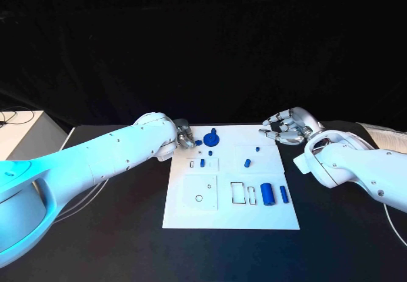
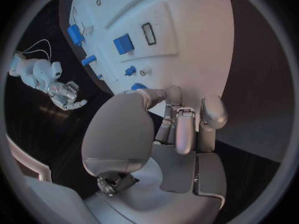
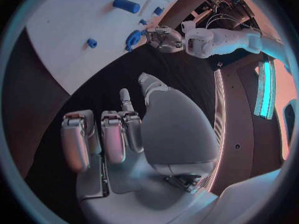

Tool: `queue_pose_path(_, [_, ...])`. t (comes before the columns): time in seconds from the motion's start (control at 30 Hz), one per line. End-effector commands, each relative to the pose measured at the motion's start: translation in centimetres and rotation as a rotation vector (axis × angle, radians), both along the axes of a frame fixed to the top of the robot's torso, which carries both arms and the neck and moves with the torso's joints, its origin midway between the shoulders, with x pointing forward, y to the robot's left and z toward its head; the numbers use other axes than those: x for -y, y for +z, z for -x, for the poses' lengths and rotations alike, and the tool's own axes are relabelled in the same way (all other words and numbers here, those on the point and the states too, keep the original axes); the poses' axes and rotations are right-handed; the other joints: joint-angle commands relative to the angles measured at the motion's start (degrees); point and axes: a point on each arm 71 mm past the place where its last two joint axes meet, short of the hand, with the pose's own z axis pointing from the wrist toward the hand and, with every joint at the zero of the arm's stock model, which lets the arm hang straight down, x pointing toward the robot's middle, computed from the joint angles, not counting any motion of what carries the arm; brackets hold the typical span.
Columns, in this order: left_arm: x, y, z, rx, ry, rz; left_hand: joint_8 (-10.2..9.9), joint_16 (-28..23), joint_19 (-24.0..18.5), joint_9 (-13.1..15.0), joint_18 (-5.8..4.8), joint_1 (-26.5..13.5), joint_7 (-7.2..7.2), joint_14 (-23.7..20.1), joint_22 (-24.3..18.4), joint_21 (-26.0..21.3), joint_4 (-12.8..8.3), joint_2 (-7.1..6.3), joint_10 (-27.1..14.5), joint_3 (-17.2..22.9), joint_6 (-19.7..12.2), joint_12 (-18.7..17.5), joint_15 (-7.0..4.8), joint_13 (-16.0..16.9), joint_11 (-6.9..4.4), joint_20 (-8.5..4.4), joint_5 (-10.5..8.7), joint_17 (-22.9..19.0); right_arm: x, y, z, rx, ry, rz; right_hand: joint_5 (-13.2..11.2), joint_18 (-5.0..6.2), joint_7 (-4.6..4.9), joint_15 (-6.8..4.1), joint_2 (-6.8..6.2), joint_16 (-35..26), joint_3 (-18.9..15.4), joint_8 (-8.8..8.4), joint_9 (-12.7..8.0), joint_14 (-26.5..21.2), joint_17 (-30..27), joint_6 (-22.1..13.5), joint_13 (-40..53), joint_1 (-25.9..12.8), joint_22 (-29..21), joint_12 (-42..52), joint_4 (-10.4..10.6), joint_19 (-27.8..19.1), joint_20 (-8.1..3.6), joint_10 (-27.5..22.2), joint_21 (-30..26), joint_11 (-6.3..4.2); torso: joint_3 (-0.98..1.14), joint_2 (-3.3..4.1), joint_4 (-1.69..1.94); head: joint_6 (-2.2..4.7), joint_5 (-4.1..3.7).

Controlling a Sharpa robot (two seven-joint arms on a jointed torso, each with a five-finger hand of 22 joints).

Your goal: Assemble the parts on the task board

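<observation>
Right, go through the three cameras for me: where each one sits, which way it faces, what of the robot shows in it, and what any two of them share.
Head view: sits on the robot's head, looks down at the task board; both arms enter, the left hand at the board's far corner, the right hand just off its far edge.
Left wrist view: sits behind the left hand, faces the board; the right hand shows beyond.
Right wrist view: sits behind the right hand, faces the board and the left hand.
Shared: all three show the board and both hands.
</observation>
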Motion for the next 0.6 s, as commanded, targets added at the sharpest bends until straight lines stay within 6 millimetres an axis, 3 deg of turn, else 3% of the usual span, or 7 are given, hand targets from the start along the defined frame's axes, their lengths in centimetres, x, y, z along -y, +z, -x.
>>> queue_pose_path(0.03, [0.0, -0.3, 0.2, -0.017, -0.001, 0.016, 0.19, -0.32, -0.36, -0.01, 0.45, -0.61, 0.20, 2.07, 0.00, -0.19, -0.10, 0.10, -0.28, 0.59, -0.16, -0.24, 0.43, -0.07, -0.02, 0.12, 0.11, 5.38, -0.1, 0.0, 0.0, 0.005, 0.016, 0.007, 0.22, 0.07, 0.06, 0.38, 0.10, -0.24, 0.31, 0.18, 0.03, 5.57, 13.85, -0.46, 12.99, -0.46, 13.92, -0.25, 0.06, 5.15, 0.22, 3.68, -0.20, 0.45, 0.00, 0.02, -0.05, 0.10, 0.04])
queue_pose_path(0.33, [-0.7, 0.9, 0.3, 0.033, -0.002, 0.073, 0.64, -0.35, -0.34, 0.02, 0.46, -1.64, 0.12, 2.04, 0.04, -0.18, -0.82, -1.41, -0.20, 1.02, -0.06, -0.07, 0.42, -0.09, -0.05, 0.14, -0.06, 5.27, 0.0, 0.0, 0.0, 0.006, 0.013, 0.007, 0.22, 0.07, 0.06, 0.38, 0.10, -0.24, 0.31, 0.18, 0.03, 5.57, 13.85, -0.46, 12.99, -0.46, 13.92, -0.25, 0.06, 5.15, 0.22, 3.68, -0.20, 0.45, 0.04, -0.04, 0.10, 0.28, -0.09])
queue_pose_path(0.47, [-0.9, 1.8, 0.4, 0.075, -0.007, 0.109, 0.85, -0.91, -0.94, -0.35, 0.63, -2.90, -0.05, 1.48, -0.69, -0.61, -1.74, -4.78, -0.67, 0.71, 0.41, 0.10, 0.31, -0.04, -0.15, 0.10, 0.00, 3.98, 0.1, 0.0, 0.0, 0.006, 0.012, 0.007, 0.22, 0.07, 0.06, 0.38, 0.10, -0.24, 0.31, 0.18, 0.03, 5.57, 13.85, -0.46, 12.99, -0.46, 13.92, -0.25, 0.06, 5.15, 0.22, 3.68, -0.20, 0.45, 0.03, -0.04, 0.03, 0.47, -0.04])
queue_pose_path(0.53, [-0.9, 2.2, 0.4, 0.102, -0.020, 0.124, 0.73, -2.07, -2.73, -0.77, 1.08, -4.10, 0.22, 0.26, -2.85, -1.87, -1.60, -6.64, -1.17, -0.19, 0.45, 0.36, 0.51, 0.08, 0.12, 0.20, -0.27, 1.55, 0.1, 0.0, 0.0, 0.006, 0.011, 0.008, 0.22, 0.07, 0.06, 0.38, 0.10, -0.24, 0.31, 0.18, 0.03, 5.57, 13.85, -0.46, 12.99, -0.46, 13.92, -0.25, 0.06, 5.15, 0.22, 3.68, -0.20, 0.45, 0.02, -0.05, 0.04, 0.47, -0.07])
queue_pose_path(0.6, [-0.8, 2.6, 0.4, 0.132, -0.040, 0.136, 0.66, -6.44, -11.39, -1.19, 3.03, -3.22, 1.47, -4.99, -12.60, -8.15, -2.65, -7.43, -4.76, -1.34, -2.23, 0.14, 1.48, -0.01, 1.25, 0.93, -0.29, -6.65, 0.2, 0.0, 0.0, 0.006, 0.010, 0.008, 0.22, 0.07, 0.06, 0.38, 0.10, -0.24, 0.31, 0.18, 0.03, 5.57, 13.85, -0.46, 12.99, -0.46, 13.92, -0.25, 0.06, 5.15, 0.22, 3.68, -0.20, 0.45, 0.00, -0.06, 0.06, 0.54, -0.08])
